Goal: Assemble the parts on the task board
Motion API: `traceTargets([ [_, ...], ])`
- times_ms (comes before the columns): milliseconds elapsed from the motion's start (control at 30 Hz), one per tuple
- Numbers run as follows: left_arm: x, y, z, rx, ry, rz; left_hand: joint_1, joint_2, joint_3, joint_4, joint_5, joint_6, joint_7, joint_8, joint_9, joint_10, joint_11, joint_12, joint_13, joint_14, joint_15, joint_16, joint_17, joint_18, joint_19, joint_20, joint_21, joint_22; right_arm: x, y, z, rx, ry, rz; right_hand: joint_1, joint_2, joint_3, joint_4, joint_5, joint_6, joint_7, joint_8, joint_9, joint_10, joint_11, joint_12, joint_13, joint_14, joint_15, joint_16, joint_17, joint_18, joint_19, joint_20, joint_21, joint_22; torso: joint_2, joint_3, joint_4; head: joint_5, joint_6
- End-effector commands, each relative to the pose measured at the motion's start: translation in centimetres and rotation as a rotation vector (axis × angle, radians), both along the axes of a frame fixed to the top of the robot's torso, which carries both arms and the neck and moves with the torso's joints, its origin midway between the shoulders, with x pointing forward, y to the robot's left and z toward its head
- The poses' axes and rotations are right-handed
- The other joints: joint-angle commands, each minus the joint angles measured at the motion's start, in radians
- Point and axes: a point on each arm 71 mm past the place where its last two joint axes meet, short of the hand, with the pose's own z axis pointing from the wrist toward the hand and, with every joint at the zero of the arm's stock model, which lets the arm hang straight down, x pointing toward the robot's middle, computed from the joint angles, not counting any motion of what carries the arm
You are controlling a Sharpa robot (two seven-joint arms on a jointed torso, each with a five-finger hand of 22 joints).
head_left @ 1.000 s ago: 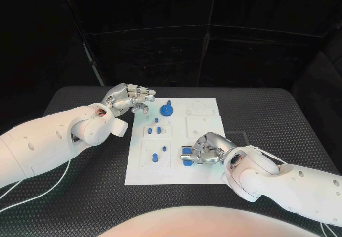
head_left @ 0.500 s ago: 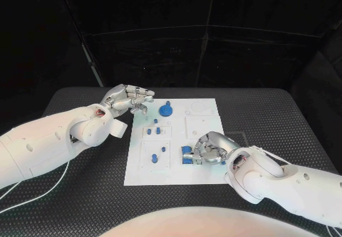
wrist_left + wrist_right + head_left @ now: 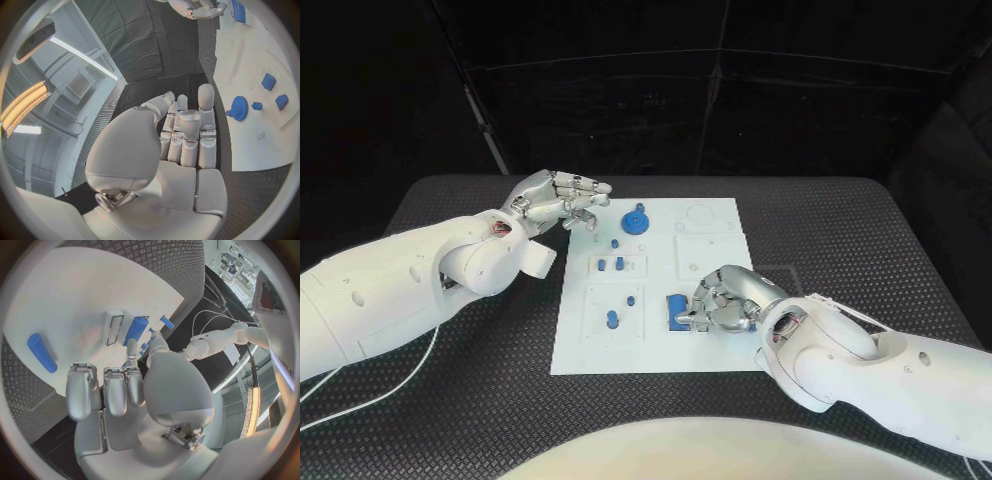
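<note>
While the white task board (image 3: 718,350) lies mid-table on the black mat, the right hand (image 3: 718,300) sits over its near right part, fingers curled down just right of a blue block (image 3: 681,309) that rests on the board; whether the fingers touch it cannot be told. In the right wrist view the fingers (image 3: 116,390) hang bent above the board, with a blue peg (image 3: 41,352) lying flat off to one side and a longer blue piece (image 3: 136,329) beside a shallow rectangular recess (image 3: 115,327).

Farther up the board, a recessed panel holds two small blue pegs (image 3: 612,319), and the panel beyond it holds two more (image 3: 619,264). At the far end a blue gear (image 3: 636,220) sits on the board.

The left hand (image 3: 564,200) hovers just off the board's far left corner, fingers loosely curled and holding nothing, the gear close beside its fingertips.

Compared with a second ago, the right hand has shifted slightly toward the board's right edge; the left hand stays put, and the parts lie as before.
</note>
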Motion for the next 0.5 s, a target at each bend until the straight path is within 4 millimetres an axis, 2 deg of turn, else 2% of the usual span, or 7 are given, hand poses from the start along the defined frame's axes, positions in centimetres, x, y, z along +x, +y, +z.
traceTargets([
  [33, -0.04, -0.12, 0.13, -0.009, 0.000, -0.011, -0.005, 0.007, -0.006, 0.002, 0.004, -0.008, 0.000, -0.001, -0.001, -0.005, 0.000, 0.005, 0.001, -0.006, 0.000, -0.003, -0.001, 0.020, -0.002, 0.007, -0.005, -0.001, 0.07, -0.01, 0.09, -0.009, -0.016, 0.021, 0.020, 0.010, 0.007, -0.013, -0.001, -0.001, 0.001, -0.006, 0.004, 0.053, -0.005, -0.005, 0.182, 0.085, -0.007, 0.000, 0.164, -0.013, 0.028, -0.009, 0.004, 0.055, 0.000, -0.0008, 0.0017, -0.001, -0.001],
  [133, -0.02, -0.07, 0.11, -0.009, 0.000, -0.009, -0.005, 0.007, -0.006, 0.002, 0.004, -0.008, 0.000, -0.001, -0.001, -0.005, 0.000, 0.005, 0.001, -0.006, 0.000, -0.003, -0.001, 0.020, -0.002, 0.007, -0.005, -0.001, 0.11, -0.10, 0.10, -0.008, -0.021, 0.021, 0.034, 0.019, 0.012, -0.027, 0.017, -0.003, 0.003, -0.011, 0.007, 0.053, -0.004, -0.005, 0.183, 0.085, -0.006, 0.000, 0.165, -0.013, 0.028, -0.008, 0.005, 0.057, 0.000, 0.0003, -0.0008, 0.000, 0.000],
  [233, -0.01, -0.09, 0.10, -0.009, 0.000, -0.009, -0.005, 0.007, -0.006, 0.002, 0.004, -0.008, 0.000, -0.001, -0.001, -0.005, 0.000, 0.005, 0.001, -0.006, 0.000, -0.003, -0.001, 0.020, -0.002, 0.007, -0.005, -0.001, 0.24, -0.15, -0.08, -0.018, -0.017, 0.023, 0.056, 0.022, 0.020, -0.048, 0.016, -0.002, 0.002, -0.015, 0.010, 0.054, -0.004, -0.005, 0.183, 0.085, -0.006, 0.000, 0.165, -0.013, 0.028, -0.008, 0.005, 0.057, 0.000, 0.0007, -0.0022, 0.001, 0.001],
  [300, 0.00, -0.14, 0.09, -0.009, 0.001, -0.010, -0.005, 0.007, -0.006, 0.002, 0.004, -0.008, 0.000, -0.001, -0.001, -0.005, 0.000, 0.005, 0.001, -0.006, 0.000, -0.003, -0.001, 0.020, -0.002, 0.007, -0.005, -0.001, 0.33, -0.13, -0.20, -0.024, -0.014, 0.024, 0.072, 0.023, 0.027, -0.061, 0.012, 0.000, 0.001, -0.018, 0.011, 0.054, -0.005, -0.005, 0.183, 0.085, -0.007, -0.001, 0.165, -0.013, 0.028, -0.008, 0.005, 0.058, 0.000, -0.0004, -0.0007, -0.001, -0.001],
  [367, 0.01, -0.21, 0.08, -0.010, 0.001, -0.011, -0.005, 0.007, -0.006, 0.002, 0.004, -0.008, 0.000, -0.001, -0.001, -0.005, 0.000, 0.005, 0.001, -0.006, 0.000, -0.003, -0.001, 0.020, -0.002, 0.007, -0.005, -0.001, 0.48, -0.01, -0.36, -0.036, -0.015, 0.028, 0.092, 0.026, 0.037, -0.078, 0.008, 0.004, 0.000, -0.021, 0.012, 0.054, -0.006, -0.005, 0.184, 0.085, -0.008, -0.001, 0.165, -0.013, 0.029, -0.008, 0.006, 0.060, 0.000, 0.0000, 0.0015, -0.003, -0.003],
  [500, 0.02, -0.23, 0.07, -0.010, 0.001, -0.011, -0.005, 0.007, -0.006, 0.002, 0.004, -0.008, 0.000, -0.001, -0.001, -0.005, 0.000, 0.005, 0.001, -0.006, 0.000, -0.003, -0.001, 0.020, -0.002, 0.007, -0.005, -0.001, 0.73, 0.23, -0.55, -0.050, -0.025, 0.029, 0.106, 0.034, 0.049, -0.093, 0.001, 0.011, -0.002, -0.027, 0.012, 0.054, -0.008, -0.005, 0.185, 0.085, -0.009, -0.001, 0.165, -0.013, 0.029, -0.009, 0.006, 0.060, 0.000, 0.0003, 0.0017, -0.002, -0.003],
])
